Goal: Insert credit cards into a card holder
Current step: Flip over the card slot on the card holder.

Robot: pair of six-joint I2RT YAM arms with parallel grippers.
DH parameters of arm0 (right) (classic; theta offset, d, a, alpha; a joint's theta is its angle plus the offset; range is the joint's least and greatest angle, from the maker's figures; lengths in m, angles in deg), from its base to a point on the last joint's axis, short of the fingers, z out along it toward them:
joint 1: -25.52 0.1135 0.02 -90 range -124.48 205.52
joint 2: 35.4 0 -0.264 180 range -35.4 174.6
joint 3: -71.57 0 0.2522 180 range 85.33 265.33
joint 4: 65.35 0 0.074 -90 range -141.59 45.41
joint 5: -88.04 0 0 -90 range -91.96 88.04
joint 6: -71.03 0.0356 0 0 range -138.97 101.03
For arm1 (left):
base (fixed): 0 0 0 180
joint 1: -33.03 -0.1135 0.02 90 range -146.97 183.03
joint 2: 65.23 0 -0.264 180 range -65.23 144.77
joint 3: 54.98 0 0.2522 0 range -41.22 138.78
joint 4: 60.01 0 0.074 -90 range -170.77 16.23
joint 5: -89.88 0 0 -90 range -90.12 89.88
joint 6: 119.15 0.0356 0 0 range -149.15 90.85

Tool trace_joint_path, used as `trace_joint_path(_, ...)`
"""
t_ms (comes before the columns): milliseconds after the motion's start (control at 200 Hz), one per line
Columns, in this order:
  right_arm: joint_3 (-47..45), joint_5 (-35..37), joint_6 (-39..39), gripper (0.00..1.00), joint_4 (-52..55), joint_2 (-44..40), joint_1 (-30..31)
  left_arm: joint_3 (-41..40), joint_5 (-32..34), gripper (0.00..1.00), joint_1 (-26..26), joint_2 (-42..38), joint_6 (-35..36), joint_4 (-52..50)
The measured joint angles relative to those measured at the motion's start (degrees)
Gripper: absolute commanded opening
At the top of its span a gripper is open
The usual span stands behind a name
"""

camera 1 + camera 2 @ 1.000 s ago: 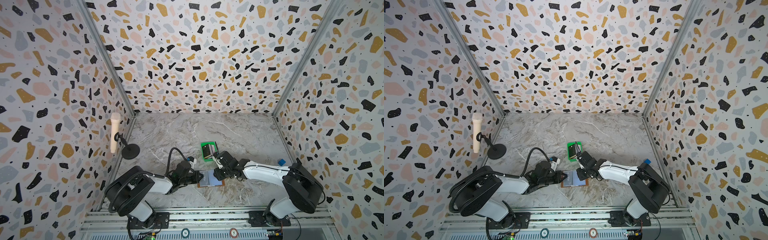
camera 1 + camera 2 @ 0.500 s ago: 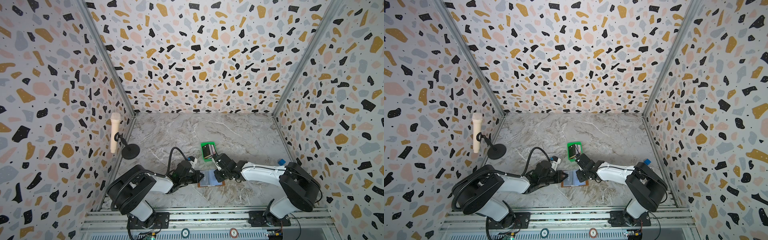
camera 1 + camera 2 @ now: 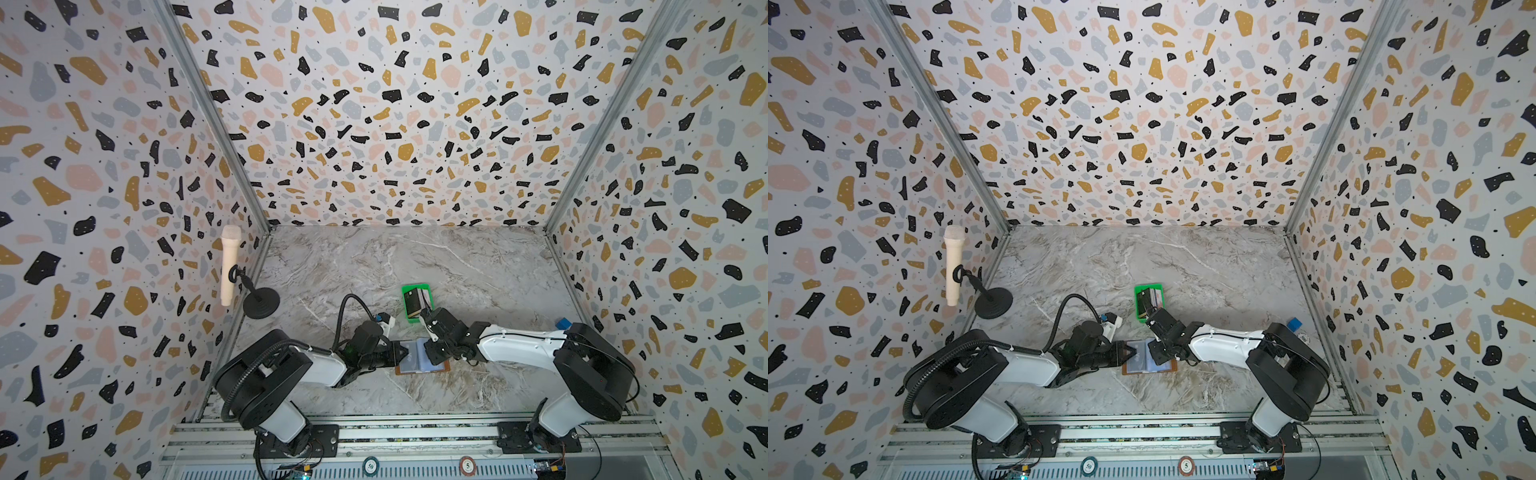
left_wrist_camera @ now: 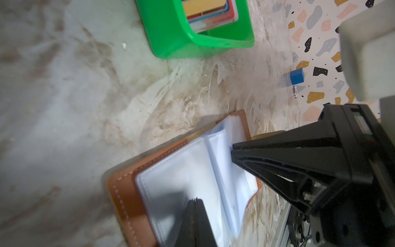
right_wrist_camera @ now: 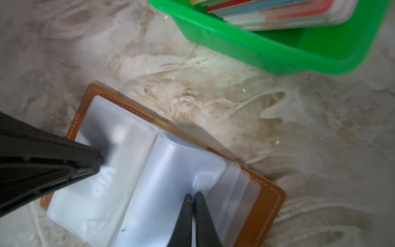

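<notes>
Your right end effector (image 5: pixel 192 197) went from part-open to closed, pinching clear sleeve (image 5: pixel 188 162) of card holder (image 5: pixel 265 216), which lay open on surface (image 5: pixel 235 107). Your left end effector (image 4: pixel 195 202) stayed closed, pressing opposite page. In green tray (image 5: pixel 267 53), credit cards (image 5: pixel 277 15) remained; none inserted yet, pocket access likely prepared.

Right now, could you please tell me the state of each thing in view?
card holder: open, lying flat.
credit cards: stacked in the green tray.
left gripper: shut, tip pressing the card holder.
right gripper: shut, apparently pinching a lifted sleeve.
</notes>
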Motion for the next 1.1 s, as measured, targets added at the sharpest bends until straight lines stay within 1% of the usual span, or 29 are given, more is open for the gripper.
trace_joint_path(195, 0.00, -1.07, 0.42, 0.00, 0.09, -0.57, 0.68, 0.00, -0.20, 0.00, 0.02, 0.00, -0.02, -0.02)
trace_joint_path(430, 0.37, -2.08, 0.83, 0.00, 2.60, -5.73, 0.92, 0.00, -0.24, 0.00, 0.02, -0.02, -0.02, -0.04)
trace_joint_path(656, 1.01, -3.30, 1.27, 0.00, 2.95, -5.95, 1.03, 0.00, -0.24, 0.00, 0.02, -0.46, -0.24, -0.07)
trace_joint_path(766, 1.01, -5.03, 1.44, 0.16, 2.62, -5.95, 1.09, -0.02, -0.26, 0.00, 0.00, -2.19, -0.31, -0.61)
trace_joint_path(876, 1.95, -8.52, 1.44, 0.26, 1.51, -5.11, 1.73, -0.02, -0.20, 0.00, -0.52, -6.32, -0.46, -1.79)
trace_joint_path(981, 5.11, -12.37, 1.42, 0.32, -0.46, -1.99, 3.32, -0.13, -0.17, 0.00, -2.19, -11.93, -0.57, -3.17)
trace_joint_path(1046, 7.52, -14.84, 1.20, 0.34, -1.81, 0.31, 4.42, -0.52, -0.07, 0.00, -4.09, -16.20, -0.57, -4.72)
trace_joint_path(1101, 8.74, -16.61, 0.98, 0.35, -2.91, 1.44, 5.01, -0.83, 0.28, 0.04, -5.38, -19.71, -0.28, -6.67)
